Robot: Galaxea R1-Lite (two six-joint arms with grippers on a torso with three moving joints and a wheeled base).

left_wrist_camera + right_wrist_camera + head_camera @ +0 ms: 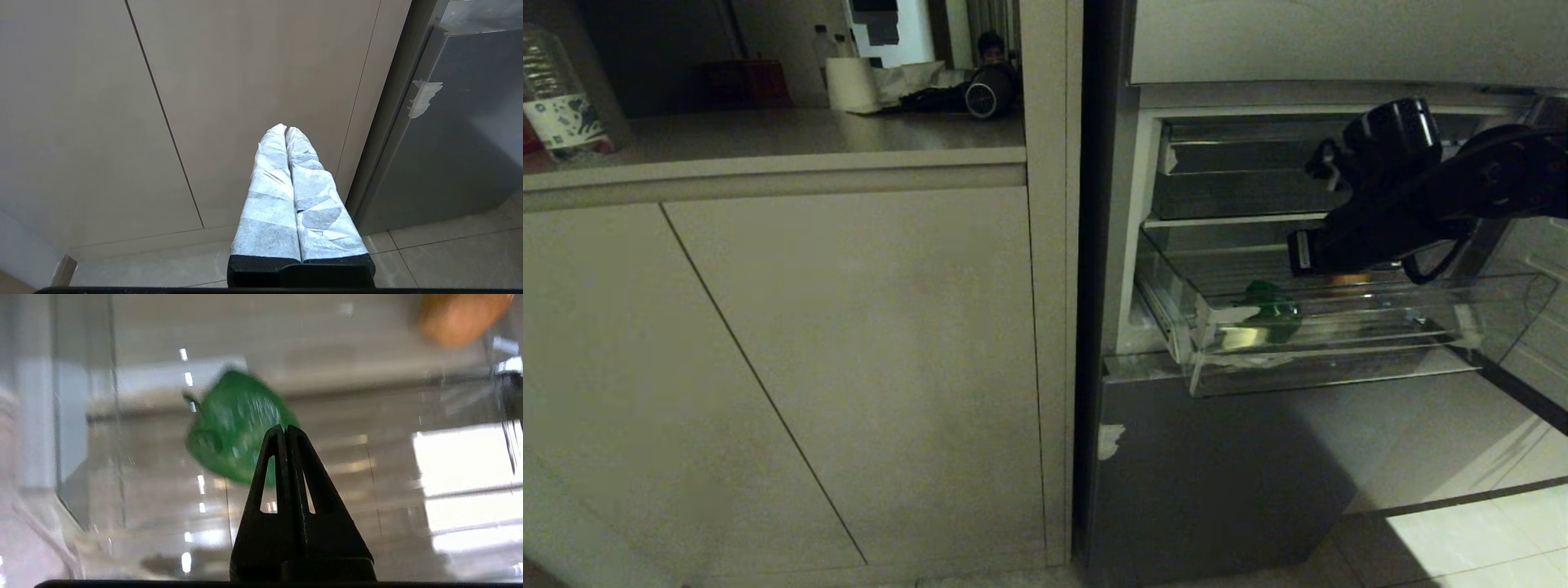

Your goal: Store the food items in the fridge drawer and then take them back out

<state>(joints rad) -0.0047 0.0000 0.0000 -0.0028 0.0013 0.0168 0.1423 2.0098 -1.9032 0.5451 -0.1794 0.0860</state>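
Note:
The fridge drawer, a clear plastic bin, is pulled out of the open fridge. Inside it lies a green pepper, and a tan-brown potato-like lump peeks out beneath my right arm, which reaches over the drawer. In the right wrist view my right gripper is shut and empty, its black tips just in front of the pepper. The tan lump sits apart, off to one side. My left gripper is parked low before the cabinet doors, its white-wrapped fingers pressed together.
A shallower clear bin sits above the drawer. The grey lower door panel is below it, and the open fridge door stands at the right. Beige cabinets fill the left, with a bottle and paper roll on the counter.

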